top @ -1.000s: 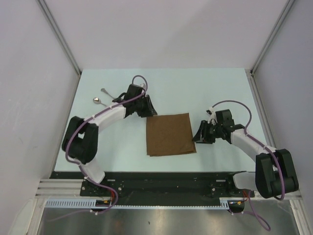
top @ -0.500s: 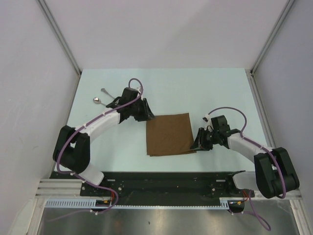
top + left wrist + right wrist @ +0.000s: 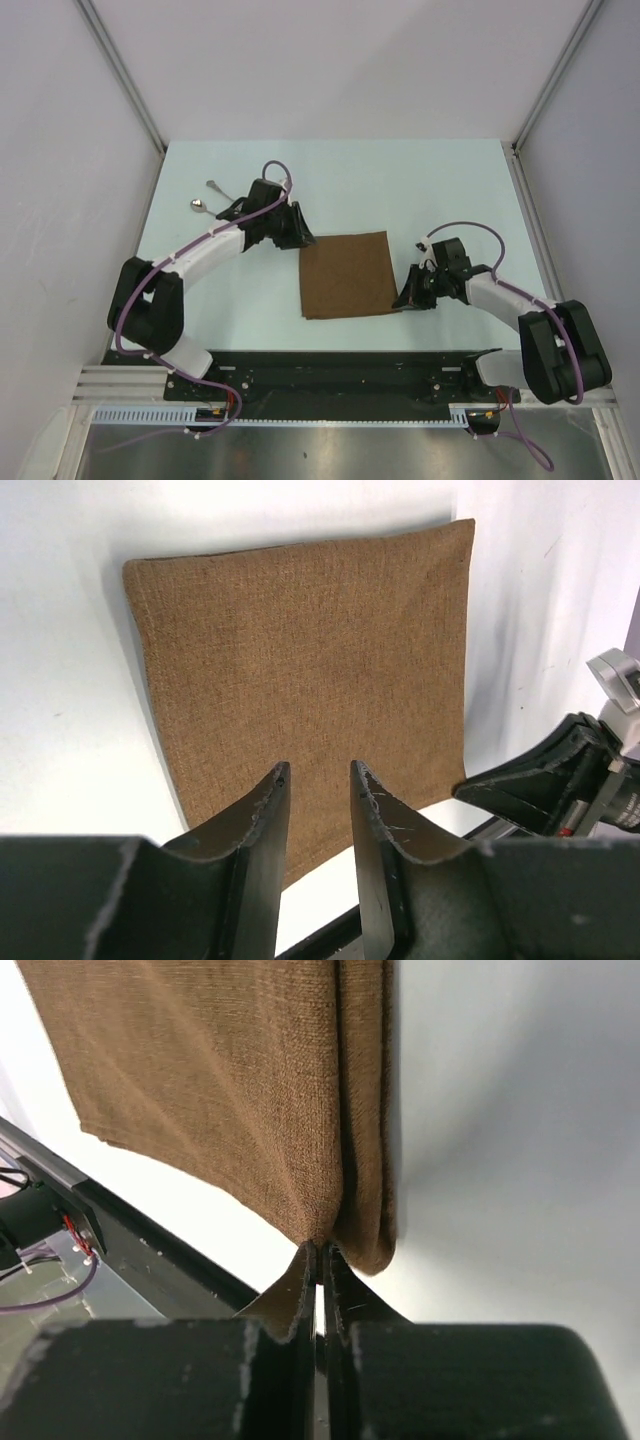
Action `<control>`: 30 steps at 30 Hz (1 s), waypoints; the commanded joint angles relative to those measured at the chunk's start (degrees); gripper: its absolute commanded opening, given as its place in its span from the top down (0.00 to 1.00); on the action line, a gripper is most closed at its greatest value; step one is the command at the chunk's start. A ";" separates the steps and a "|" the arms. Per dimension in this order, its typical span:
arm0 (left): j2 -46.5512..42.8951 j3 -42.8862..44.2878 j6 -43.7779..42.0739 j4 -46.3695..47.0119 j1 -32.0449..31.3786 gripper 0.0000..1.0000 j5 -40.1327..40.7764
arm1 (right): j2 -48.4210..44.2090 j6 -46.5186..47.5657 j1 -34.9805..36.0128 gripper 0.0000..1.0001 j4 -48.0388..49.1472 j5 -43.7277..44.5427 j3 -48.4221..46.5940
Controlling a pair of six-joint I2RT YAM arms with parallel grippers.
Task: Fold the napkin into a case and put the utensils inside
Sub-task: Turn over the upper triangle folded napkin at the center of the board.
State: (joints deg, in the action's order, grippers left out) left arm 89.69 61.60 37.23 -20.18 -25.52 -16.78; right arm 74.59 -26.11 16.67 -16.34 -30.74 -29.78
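The napkin (image 3: 346, 275) lies flat and roughly square on the table (image 3: 440, 190), between the two grippers. Its near right corner meets the tips of the right gripper (image 3: 405, 298). In the right wrist view the cloth (image 3: 230, 1090) runs down to a point right at the fingertips (image 3: 300, 1280). There its edge shows two layers, and the one caught in the tips rises a little off the surface. The right gripper's jaws are pressed together with hardly a slit between them, pinching that corner.

The left gripper (image 3: 302, 235) sits at the napkin's far left corner. From its own camera the cloth (image 3: 300, 680) spreads out ahead of and below its fingers (image 3: 262, 810). These stand a narrow gap apart and hold nothing.

The utensils (image 3: 198, 205) lie on the table behind the left gripper, on the side away from the napkin. They are too small to tell fork from spoon.
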 commanded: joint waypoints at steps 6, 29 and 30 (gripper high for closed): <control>-0.31 1.94 -1.02 0.85 2.92 0.58 -2.03 | -3.32 2.20 -2.95 0.99 -6.08 1.30 -2.74; 2.43 1.77 3.97 -2.65 11.44 0.54 4.63 | 11.96 -3.23 25.23 0.27 -13.64 33.73 -32.34; 0.07 1.07 4.86 -5.10 11.98 0.54 7.34 | 16.86 -4.38 27.00 0.26 -13.37 33.90 -36.36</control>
State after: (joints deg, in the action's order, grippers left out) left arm 98.13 64.01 37.52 -20.95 -16.36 -16.16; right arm 80.97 -25.71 38.15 -29.74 -0.40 -59.02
